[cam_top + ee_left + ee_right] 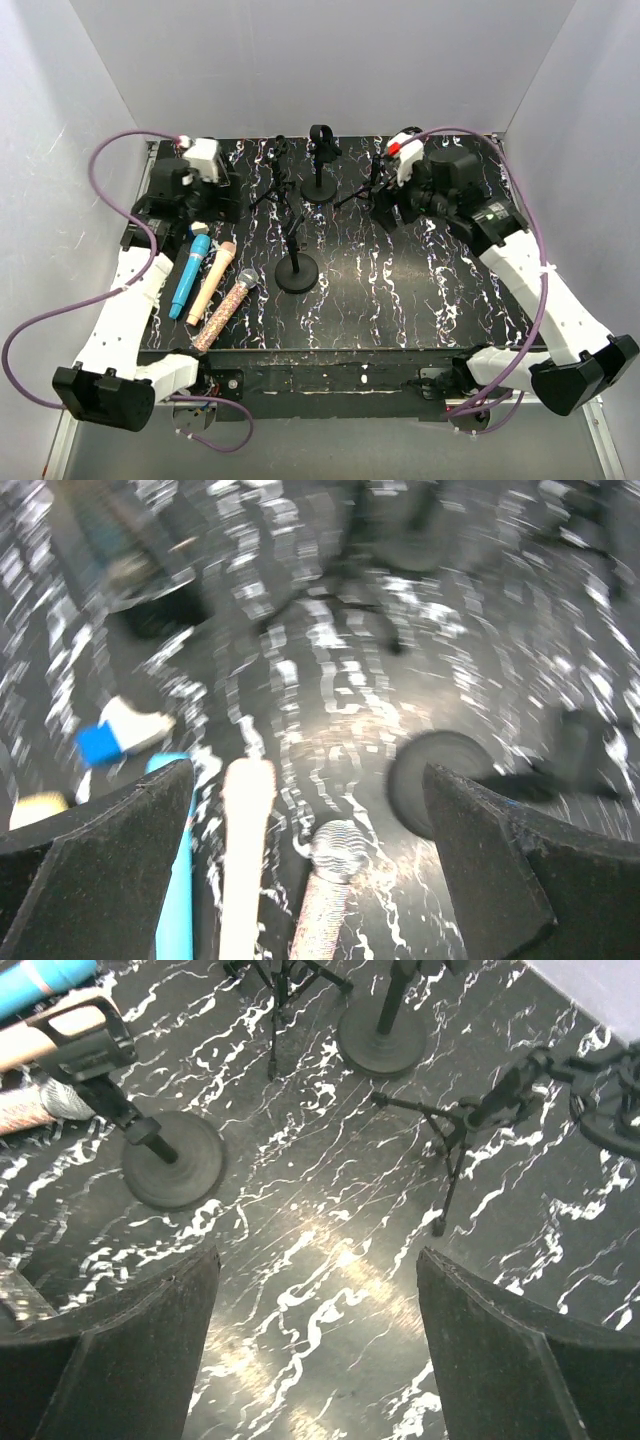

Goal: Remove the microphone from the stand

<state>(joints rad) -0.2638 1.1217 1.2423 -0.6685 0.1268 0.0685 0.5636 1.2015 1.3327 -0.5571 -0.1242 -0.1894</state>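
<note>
Three microphones lie side by side on the left of the table: a blue one [190,275], a peach one [212,280] and a glittery pink one with a silver head [228,308]. My left gripper [205,205] hovers open just behind their heads, holding nothing. Its blurred wrist view shows the blue [175,880], peach [245,860] and glittery microphone [335,880] between the wide fingers [100,860]. A round-base stand [296,270] stands mid-table, its clip [85,1035] empty. My right gripper [385,208] is open over bare table [318,1340] at the back right.
A second round-base stand [320,185] with an empty clip stands at the back centre. Two black tripod stands [275,180] [365,190] flank it; one tripod [470,1120] is close ahead of my right fingers. White walls enclose the black marbled table [400,290].
</note>
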